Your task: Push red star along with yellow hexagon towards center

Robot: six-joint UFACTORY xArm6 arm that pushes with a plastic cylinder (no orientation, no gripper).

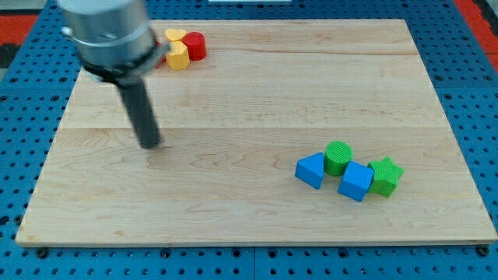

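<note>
A yellow hexagon block [179, 57] lies near the board's top left corner. A sliver of a red block [160, 61] shows just left of it, mostly hidden behind the arm's grey body, so I cannot make out its shape. A red cylinder [195, 47] touches the hexagon on its upper right, and a yellow heart block [174, 35] sits just above it. My tip [149, 145] rests on the board well below this cluster and slightly to its left, apart from every block.
A second cluster lies at the lower right: a blue triangular block [310, 170], a green cylinder [338, 158], a blue cube [355, 181] and a green star [385, 176]. The wooden board [257, 225] is bordered by blue pegboard.
</note>
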